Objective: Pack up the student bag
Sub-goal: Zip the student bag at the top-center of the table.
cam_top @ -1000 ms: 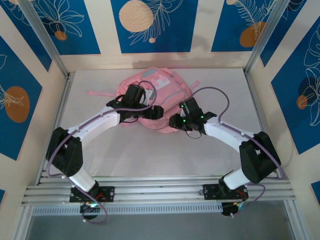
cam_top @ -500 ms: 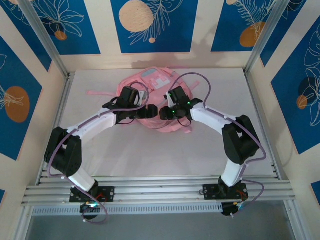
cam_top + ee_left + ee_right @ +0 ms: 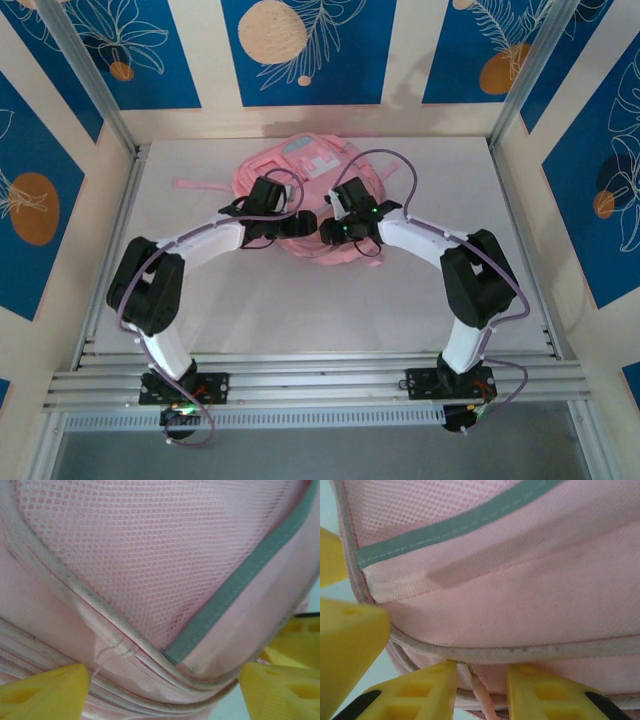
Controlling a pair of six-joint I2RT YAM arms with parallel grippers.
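The large pink fabric student bag with grey-blue trim [image 3: 312, 170] lies flat on the white table [image 3: 250, 310], at the far centre, its patch end towards the back wall and its long axis running roughly away from the arm bases. Both arms reach to its near edge, where the two tools stand just beside each other.

The left gripper [image 3: 165, 669] is spread wide. Its yellow fingers straddle a bulge of pink mesh and the piped seam. We cannot tell whether the pads press on the fabric.

The right gripper [image 3: 481, 667] stands narrowly apart. In the right wrist view, the thin pink zipper pull on its small metal ring [image 3: 478, 690] hangs in the gap between the two yellow fingers, with neither pad visibly on it.

The governing relation is this: the pull lies directly between the right jaws, and the zipper seam runs crosswise to them along the bag's near edge. The right arm is the nearer one to the pull. We judge the step in hand to be pinching the pull while the left tool steadies the bag, so that the zipper can then be drawn along the seam.
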